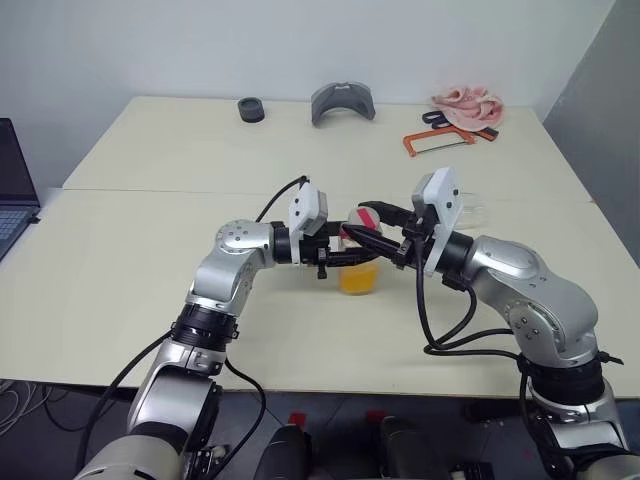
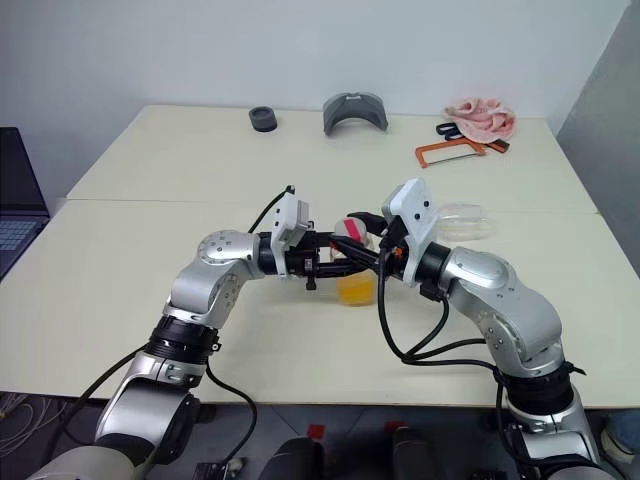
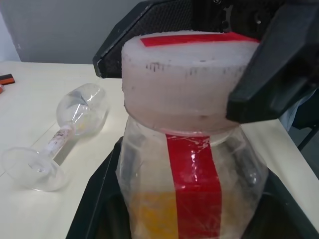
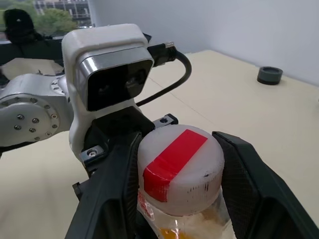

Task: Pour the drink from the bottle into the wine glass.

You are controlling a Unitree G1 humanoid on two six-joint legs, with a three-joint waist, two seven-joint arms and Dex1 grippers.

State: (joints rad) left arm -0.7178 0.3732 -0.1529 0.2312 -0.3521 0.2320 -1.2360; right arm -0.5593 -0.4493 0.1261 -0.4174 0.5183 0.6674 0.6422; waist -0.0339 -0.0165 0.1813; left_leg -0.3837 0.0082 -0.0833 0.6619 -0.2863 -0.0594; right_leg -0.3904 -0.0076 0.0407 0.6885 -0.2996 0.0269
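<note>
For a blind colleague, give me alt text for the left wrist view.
Black fingers of the right gripper flank the bottle's white cap; the bottle holds orange drink. Behind, the wine glass lies on its side.

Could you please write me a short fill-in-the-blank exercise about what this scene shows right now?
1. The left gripper is shut on the body of the ____.
2. The right gripper has its fingers on either side of the bottle's ____.
3. The wine glass is lying on its ____ on the table.

Missing words: bottle; cap; side
</note>
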